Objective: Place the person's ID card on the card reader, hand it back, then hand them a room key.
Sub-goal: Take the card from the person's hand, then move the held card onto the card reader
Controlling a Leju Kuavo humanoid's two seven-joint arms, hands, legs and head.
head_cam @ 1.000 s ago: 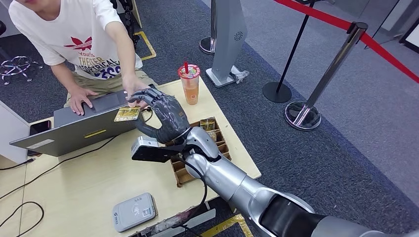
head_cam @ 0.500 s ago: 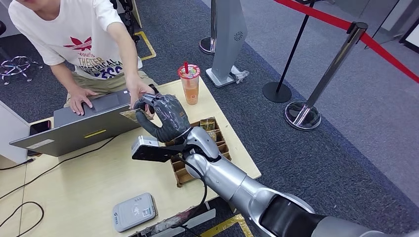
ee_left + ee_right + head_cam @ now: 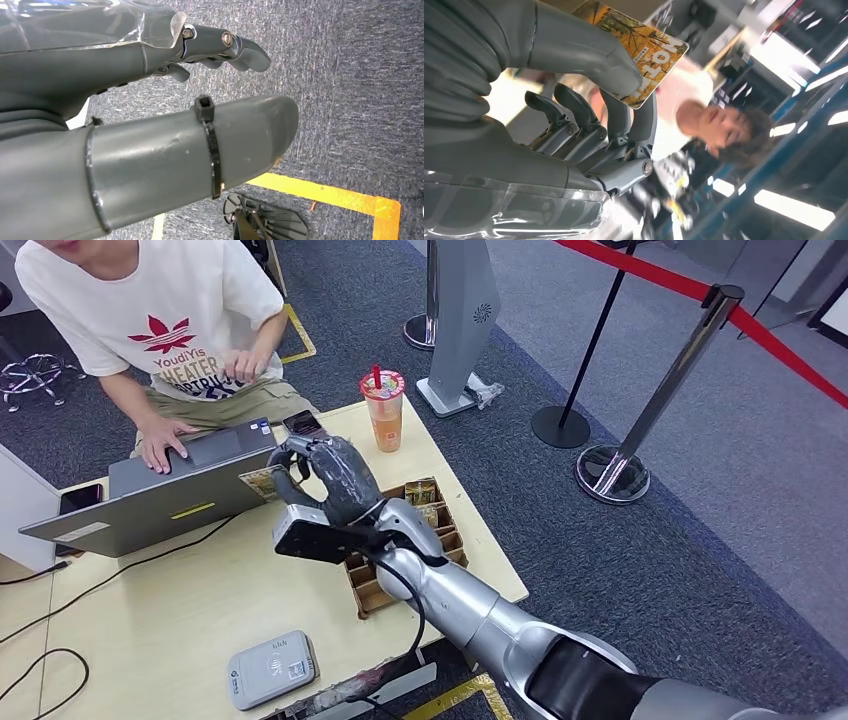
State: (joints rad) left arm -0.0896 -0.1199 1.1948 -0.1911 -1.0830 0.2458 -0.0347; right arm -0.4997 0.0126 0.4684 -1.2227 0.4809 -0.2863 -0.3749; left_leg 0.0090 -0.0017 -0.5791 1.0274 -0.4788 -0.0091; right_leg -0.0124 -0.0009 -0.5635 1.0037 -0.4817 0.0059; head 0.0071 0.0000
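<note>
A: ID card [image 3: 262, 481]: pinched in the right hand [image 3: 325, 475], thumb on one face, fingers [image 3: 644, 120] behind. Yellow printed face reads clearly from the right wrist view. It sits above the laptop's [image 3: 150, 500] near edge, at the far side of the tabletop [image 3: 180, 610].

B: And the person [image 3: 160, 320]?

A: A second ago their hand was on the card, passing it over. Now that hand is drawn back to the chest; the other rests on the laptop. The robot alone carries the card, and its fingers have curled tighter round it than before.

B: So the handover is done.

A: I judge so. Next stage is the card reader [image 3: 272, 668], grey and flat, near the front edge of the tabletop, well apart from the hand. The arm must swing back toward the robot and lower the card onto it.

B: Anything in the path?

A: A compartmented tray [image 3: 400, 550] holding cards just beside the forearm; a drink cup [image 3: 384, 408] off to the far side. Cables trail across the tabletop.

B: Left hand [image 3: 220, 50]?

A: Hanging over the carpet, fingers loosely apart, holding nothing.
</note>
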